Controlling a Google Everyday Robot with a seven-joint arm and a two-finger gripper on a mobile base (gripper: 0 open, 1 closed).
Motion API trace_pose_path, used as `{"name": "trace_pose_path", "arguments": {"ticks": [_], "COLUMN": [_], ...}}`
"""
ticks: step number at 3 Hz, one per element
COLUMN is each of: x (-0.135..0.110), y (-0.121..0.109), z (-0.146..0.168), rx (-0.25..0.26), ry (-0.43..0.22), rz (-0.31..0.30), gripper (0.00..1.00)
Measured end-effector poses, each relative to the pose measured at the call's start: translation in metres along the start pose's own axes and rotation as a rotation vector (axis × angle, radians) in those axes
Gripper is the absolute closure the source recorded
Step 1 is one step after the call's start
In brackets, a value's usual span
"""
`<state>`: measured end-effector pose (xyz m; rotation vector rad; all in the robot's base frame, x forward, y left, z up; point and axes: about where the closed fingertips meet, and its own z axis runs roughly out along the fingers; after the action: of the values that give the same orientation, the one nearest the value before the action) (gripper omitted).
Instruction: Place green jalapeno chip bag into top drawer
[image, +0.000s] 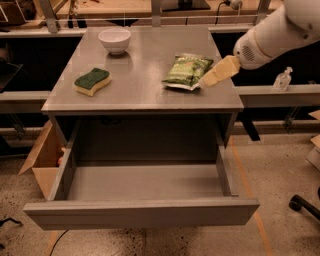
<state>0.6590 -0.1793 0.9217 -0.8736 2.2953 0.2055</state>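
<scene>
The green jalapeno chip bag (187, 71) lies flat on the right half of the grey table top (145, 85). My gripper (216, 74) reaches in from the right on a white arm, low over the table, with its tan tip at the bag's right edge. I cannot tell whether it touches the bag. The top drawer (142, 212) is pulled wide out below the table top, and its inside shows nothing in it.
A green-topped yellow sponge (92, 81) lies on the table's left side. A white bowl (114, 40) stands at the back left. An open cardboard box (42, 160) sits on the floor left of the drawer. A small clear bottle (282, 80) stands on a ledge at right.
</scene>
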Motion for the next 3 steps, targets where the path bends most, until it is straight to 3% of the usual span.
{"name": "trace_pose_path", "arguments": {"ticks": [2, 3], "x": [-0.028, -0.042], "y": [0.019, 0.034], "z": [0.075, 0.106], "rx": [0.013, 0.003], "ry": [0.068, 0.104], "rz": [0.093, 0.102], "gripper": [0.0, 0.02]}}
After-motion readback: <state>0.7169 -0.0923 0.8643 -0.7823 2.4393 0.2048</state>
